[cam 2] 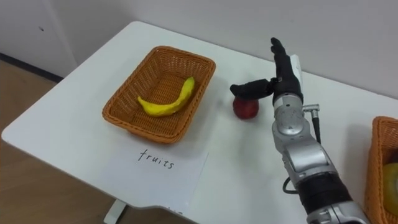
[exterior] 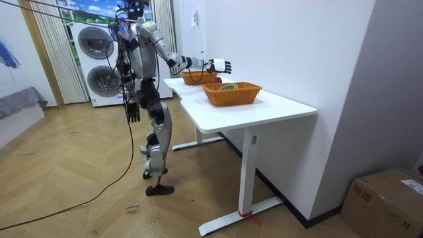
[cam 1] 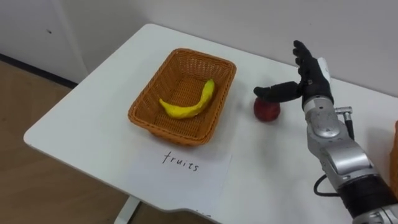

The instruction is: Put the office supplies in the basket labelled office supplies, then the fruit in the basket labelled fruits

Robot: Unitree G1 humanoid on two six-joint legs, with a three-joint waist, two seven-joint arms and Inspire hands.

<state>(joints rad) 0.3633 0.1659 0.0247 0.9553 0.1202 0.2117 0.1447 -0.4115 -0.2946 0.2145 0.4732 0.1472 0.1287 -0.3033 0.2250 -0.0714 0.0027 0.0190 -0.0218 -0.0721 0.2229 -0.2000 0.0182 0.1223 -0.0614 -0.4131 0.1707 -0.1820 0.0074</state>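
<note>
Fingers (cam 2: 278,53) of right hand (cam 2: 287,78): straight, close together, holding nothing; thumb stretched sideways over small round red apple (cam 2: 246,109), contact unclear. Apple sits on white tabletop (cam 2: 74,118), just below the fingers. Left of fingers: rectangular orange wicker basket (cam 2: 146,132) containing curved yellow banana (cam 2: 168,102). Nearer than fingers: handwritten white paper sheet (cam 2: 158,165).
</note>
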